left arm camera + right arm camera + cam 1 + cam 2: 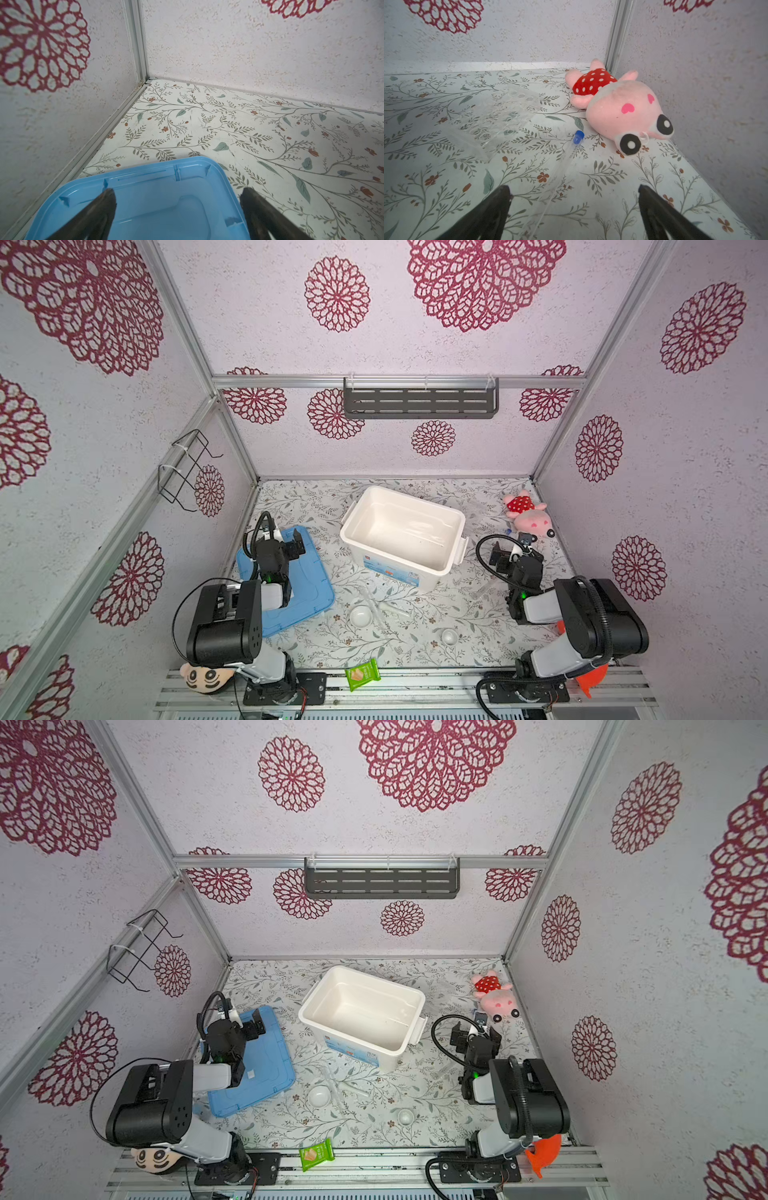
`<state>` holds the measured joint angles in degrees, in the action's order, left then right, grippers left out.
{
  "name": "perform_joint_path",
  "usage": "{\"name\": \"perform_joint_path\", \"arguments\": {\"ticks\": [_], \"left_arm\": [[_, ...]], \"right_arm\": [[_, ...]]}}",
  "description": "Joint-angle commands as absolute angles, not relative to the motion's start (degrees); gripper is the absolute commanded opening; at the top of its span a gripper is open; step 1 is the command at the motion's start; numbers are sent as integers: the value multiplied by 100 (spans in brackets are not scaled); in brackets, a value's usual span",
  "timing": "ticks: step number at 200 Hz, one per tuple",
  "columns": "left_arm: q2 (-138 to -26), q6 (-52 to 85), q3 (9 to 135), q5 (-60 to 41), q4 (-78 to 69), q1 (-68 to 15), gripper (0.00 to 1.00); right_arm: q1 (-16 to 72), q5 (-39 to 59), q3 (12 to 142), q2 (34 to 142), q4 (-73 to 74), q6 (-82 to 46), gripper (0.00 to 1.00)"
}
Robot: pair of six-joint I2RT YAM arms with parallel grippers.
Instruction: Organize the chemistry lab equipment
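Observation:
Two small white dishes sit on the floral mat near the front, seen in both top views. Thin clear glass tubes lie between the larger dish and the white bin. In the right wrist view a clear tube with a blue cap lies on the mat and runs back between my fingers, beside a clear rack. My right gripper hangs open above that tube, holding nothing. My left gripper is open and empty over the far edge of the blue lid.
The blue lid lies flat at the left. A pink plush rests in the far right corner. A green snack packet and a face plush lie at the front rail. A dark shelf hangs on the back wall.

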<state>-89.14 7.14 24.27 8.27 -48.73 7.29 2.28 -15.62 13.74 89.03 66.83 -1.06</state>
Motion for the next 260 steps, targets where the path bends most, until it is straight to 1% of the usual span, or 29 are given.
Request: {"name": "perform_joint_path", "arguments": {"ticks": [1, 173, 191, 204, 214, 223, 231, 251, 260], "left_arm": [[-8887, 712, 2464, 793, -4922, 755, 97], [-8895, 717, 2468, 791, -4919, 756, 97], [-8895, 716, 2467, 797, -4921, 755, 97], [-8886, 712, 2462, 792, -4914, 751, 97], [-8886, 713, 2465, 792, -4930, 752, 97], [-8890, 712, 2461, 802, -4930, 742, 97], [-8886, 705, 2464, 807, -4930, 746, 97], [-8886, 706, 2465, 805, -4930, 741, 97], [-8888, 713, 2461, 801, -4929, 740, 98]], "right_arm": [[211, -1491, 1465, 8795, 6858, -163, 99], [211, -1490, 1462, 8802, 6865, -179, 99], [211, -1635, 1430, 8789, 6921, -238, 99], [211, -1792, 1394, 8736, 6944, -311, 99], [211, -1637, 1342, 8563, 6903, -240, 99], [211, -1470, 1348, 8343, 6683, -147, 99], [211, -1511, 1442, 8078, 6179, -180, 99], [187, -2297, 2113, 7285, 3991, -977, 99], [176, -2420, 2413, 7023, 3187, -1144, 99]]}}
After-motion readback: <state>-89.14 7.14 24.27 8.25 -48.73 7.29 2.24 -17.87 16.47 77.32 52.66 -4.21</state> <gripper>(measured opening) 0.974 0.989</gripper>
